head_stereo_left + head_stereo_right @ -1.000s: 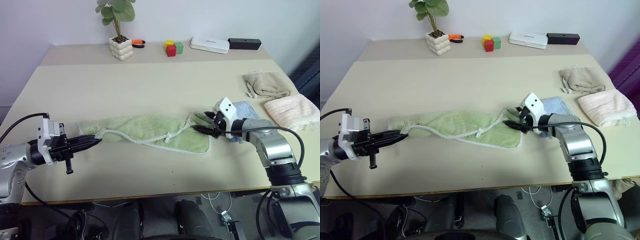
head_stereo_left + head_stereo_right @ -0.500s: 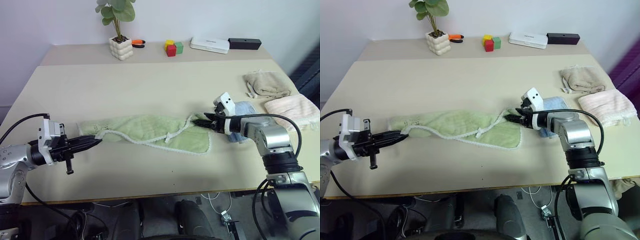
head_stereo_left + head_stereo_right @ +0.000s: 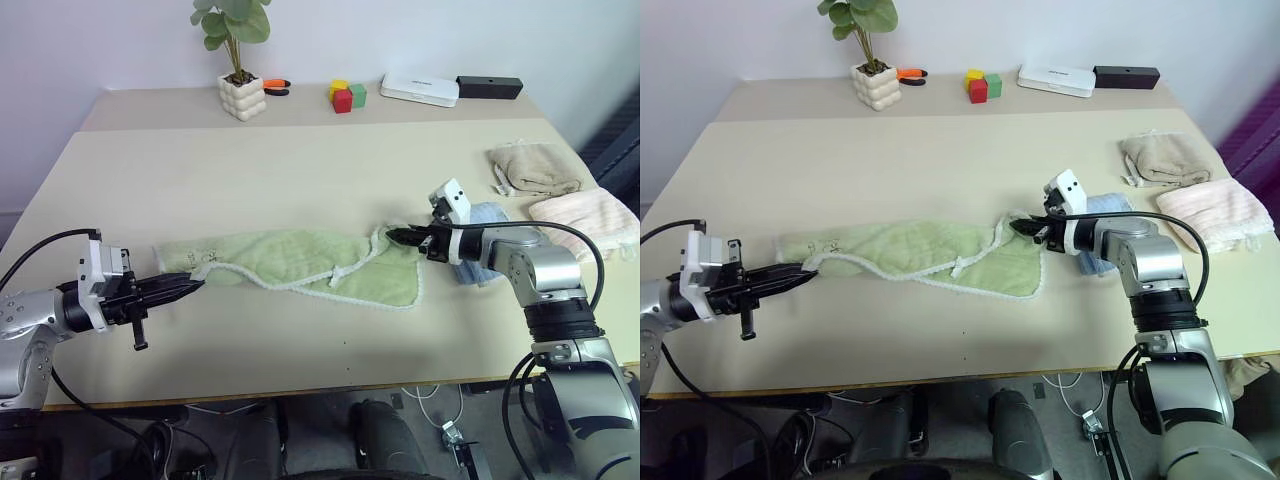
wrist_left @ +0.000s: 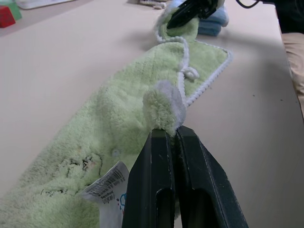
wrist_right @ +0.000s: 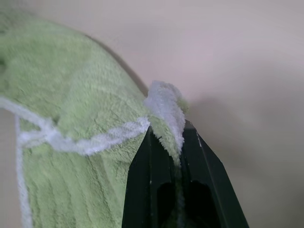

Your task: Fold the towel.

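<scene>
**Both corners pinched, towel ready to be lifted and spread**

The table (image 3: 300, 180) carries the towel (image 3: 300, 262), a light green strip lying rumpled and partly doubled over itself across the near middle, its whitish edging twisting along the front. Beside its right end lies a light blue folded towel (image 3: 490, 218), with beige (image 3: 535, 168) and pink (image 3: 585, 222) folded towels further right.

The left gripper (image 3: 190, 285) is clamped tight on the towel's left corner; the left wrist view shows a tuft of cloth squeezed between its fingers (image 4: 156, 190). The right gripper (image 3: 405, 237) is likewise closed on the right corner, edging caught between its fingers (image 5: 142, 190).

The step in hand looks like securing both ends. Next, judging by the slack, the arms would need to raise and draw apart together to flatten the cloth before any fold.

A white care label (image 4: 107, 187) with a barcode sits by the left gripper; its print is too small to read.
</scene>
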Controlling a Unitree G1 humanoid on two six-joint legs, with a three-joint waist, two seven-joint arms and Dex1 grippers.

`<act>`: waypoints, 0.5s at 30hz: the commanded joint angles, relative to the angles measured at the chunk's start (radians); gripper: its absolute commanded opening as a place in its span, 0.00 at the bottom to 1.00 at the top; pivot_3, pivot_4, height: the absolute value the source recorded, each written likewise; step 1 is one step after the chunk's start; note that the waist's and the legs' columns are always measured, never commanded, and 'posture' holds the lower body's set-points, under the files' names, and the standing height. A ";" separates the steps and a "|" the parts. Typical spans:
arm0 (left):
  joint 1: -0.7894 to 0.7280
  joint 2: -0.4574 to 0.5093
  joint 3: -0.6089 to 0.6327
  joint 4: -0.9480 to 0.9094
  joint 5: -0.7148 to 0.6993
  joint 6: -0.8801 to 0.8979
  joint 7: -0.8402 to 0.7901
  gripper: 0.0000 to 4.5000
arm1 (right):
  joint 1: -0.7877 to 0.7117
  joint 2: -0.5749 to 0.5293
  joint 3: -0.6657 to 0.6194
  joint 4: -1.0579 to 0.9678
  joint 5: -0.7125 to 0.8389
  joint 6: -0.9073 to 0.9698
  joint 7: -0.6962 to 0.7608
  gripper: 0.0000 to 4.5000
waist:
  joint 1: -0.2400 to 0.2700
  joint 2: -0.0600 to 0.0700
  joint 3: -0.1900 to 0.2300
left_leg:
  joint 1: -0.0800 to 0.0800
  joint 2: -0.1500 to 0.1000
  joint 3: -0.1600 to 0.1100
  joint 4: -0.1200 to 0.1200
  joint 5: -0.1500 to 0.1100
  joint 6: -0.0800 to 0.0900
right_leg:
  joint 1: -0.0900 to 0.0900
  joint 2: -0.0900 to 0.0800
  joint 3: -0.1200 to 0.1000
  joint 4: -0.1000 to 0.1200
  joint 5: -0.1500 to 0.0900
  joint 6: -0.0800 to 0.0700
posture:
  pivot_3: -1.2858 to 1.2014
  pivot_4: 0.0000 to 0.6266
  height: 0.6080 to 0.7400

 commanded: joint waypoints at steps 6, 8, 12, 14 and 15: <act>-0.260 -0.038 0.003 0.311 0.122 -0.096 0.198 0.00 | -0.059 0.014 -0.020 0.067 -0.107 -0.288 -0.098 0.01 | 0.003 -0.001 0.000 | 0.000 0.000 0.000 0.001 0.000 0.000 | 0.000 0.001 0.000 0.001 0.000 0.001 | 0.52 0.24 0.96; -0.402 -0.046 -0.011 0.481 0.189 -0.165 0.274 0.00 | -0.125 0.035 -0.003 0.157 -0.172 -0.431 -0.157 0.01 | 0.004 -0.001 0.001 | 0.000 0.000 0.000 0.001 0.000 0.000 | 0.000 0.001 0.000 0.001 0.000 0.001 | 0.52 0.24 0.96; -0.690 -0.055 -0.050 0.817 0.315 -0.316 0.425 0.00 | -0.293 0.082 0.031 0.390 -0.291 -0.665 -0.279 0.01 | 0.001 -0.001 0.001 | -0.001 -0.001 0.000 0.001 0.000 0.000 | -0.001 0.001 0.000 0.000 0.001 0.001 | 0.52 0.24 0.96; -0.833 -0.046 -0.082 0.958 0.383 -0.393 0.497 0.00 | -0.405 0.100 0.037 0.531 -0.351 -0.772 -0.393 0.01 | -0.002 -0.002 0.002 | -0.002 -0.001 0.000 0.001 0.000 0.000 | -0.002 0.001 0.000 0.000 0.001 0.001 | 0.52 0.24 0.96; -0.898 -0.036 -0.098 1.015 0.417 -0.434 0.531 0.00 | -0.455 0.106 0.034 0.585 -0.365 -0.817 -0.429 0.01 | -0.002 -0.002 0.003 | -0.002 -0.001 0.000 0.001 0.000 0.000 | -0.002 0.001 0.000 0.000 0.001 0.001 | 0.52 0.24 0.96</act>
